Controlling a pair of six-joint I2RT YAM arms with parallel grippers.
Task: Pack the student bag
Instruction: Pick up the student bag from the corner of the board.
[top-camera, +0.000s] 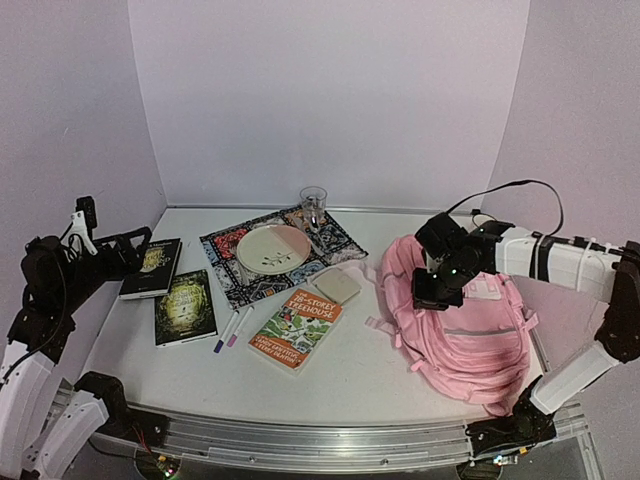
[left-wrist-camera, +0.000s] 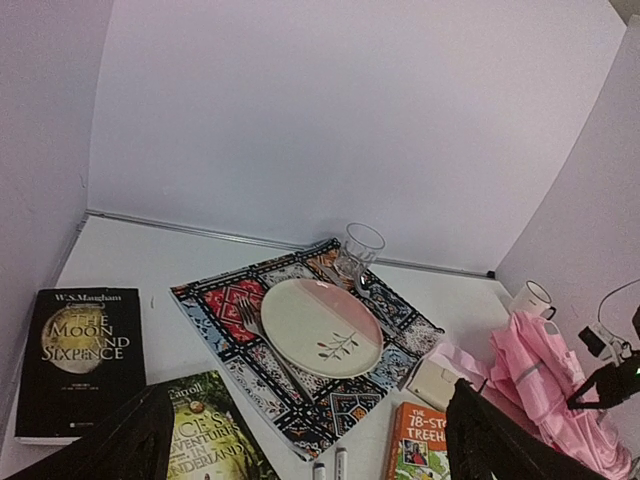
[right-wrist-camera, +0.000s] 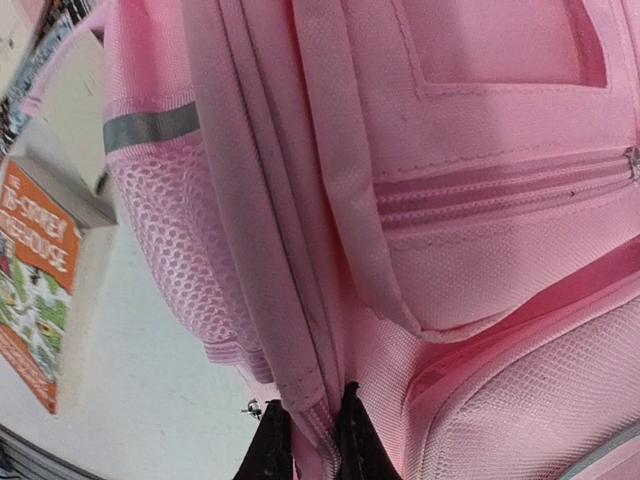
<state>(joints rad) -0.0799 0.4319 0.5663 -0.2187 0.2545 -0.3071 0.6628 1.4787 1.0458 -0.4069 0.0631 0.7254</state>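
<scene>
The student bag, a large soft pink fabric backpack, lies flat on the right side of the white table, front pockets facing up and its straps trailing left. The right gripper is down on the bag's left edge. Its black fingers are drawn nearly together, pinching a narrow ridge of pink fabric along the zip seam. The left gripper hangs above the table's left side with its fingers spread wide and nothing between them.

At the centre far side lies a patterned cloth mat carrying a round pink-and-cream ceramic plate, with a clear drinking glass at its far edge. A small cream box sits just beside the mat's right corner. Near it lies an orange paperback. Two white marker pens lie just left of that book. Two dark-covered books lie on the left.
</scene>
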